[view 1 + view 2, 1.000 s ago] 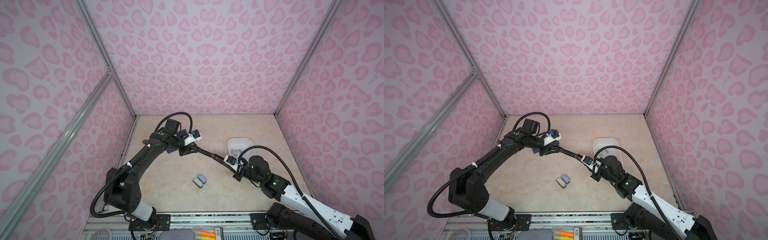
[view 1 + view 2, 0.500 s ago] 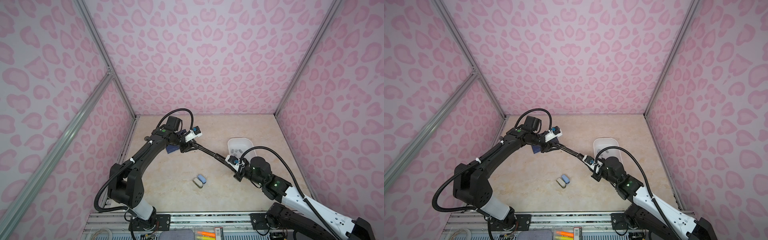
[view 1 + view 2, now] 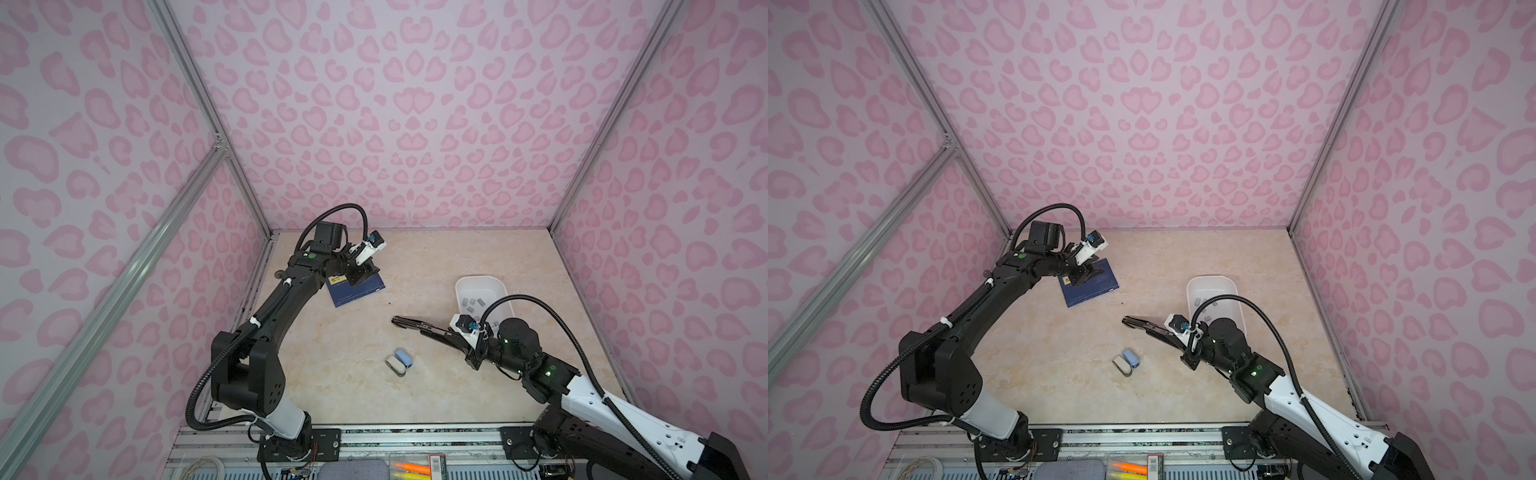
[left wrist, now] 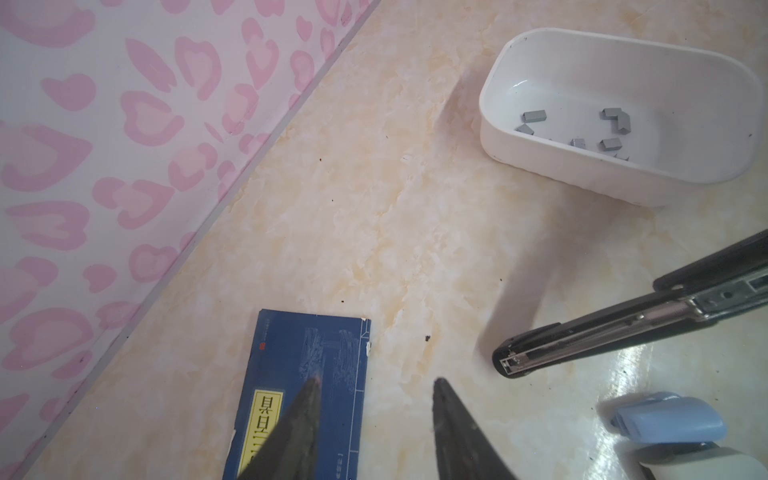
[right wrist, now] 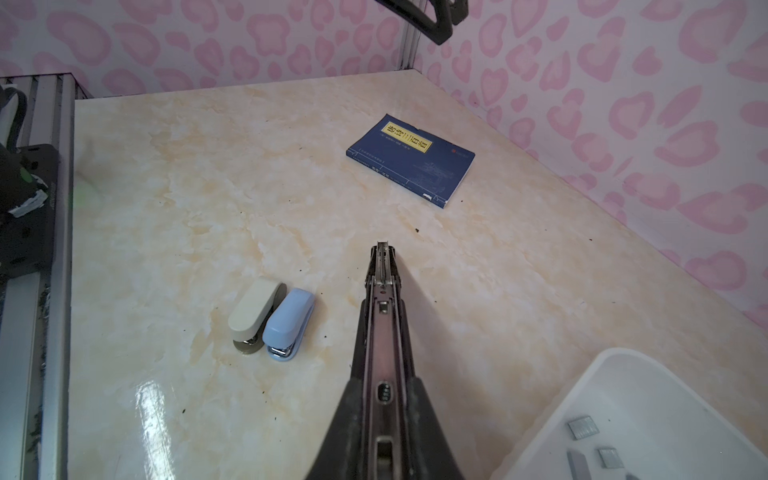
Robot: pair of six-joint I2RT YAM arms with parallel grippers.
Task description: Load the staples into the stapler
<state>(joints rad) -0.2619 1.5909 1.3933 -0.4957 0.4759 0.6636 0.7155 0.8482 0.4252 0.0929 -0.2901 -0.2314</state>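
Pink heart-print walls (image 3: pixel 407 124), beige marble tabletop (image 3: pixel 457 257); aluminium posts (image 3: pixel 195 83)

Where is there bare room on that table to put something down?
It is bare at the back between the blue book and the white tray, and left of the two small staplers. Crowded around the black stapler beside the tray.

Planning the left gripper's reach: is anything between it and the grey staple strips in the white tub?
Nothing visible. Only bare marble tabletop lies between the left gripper and the grey staple strips in the white oval plastic tub; the long black stapler is held off to one side.
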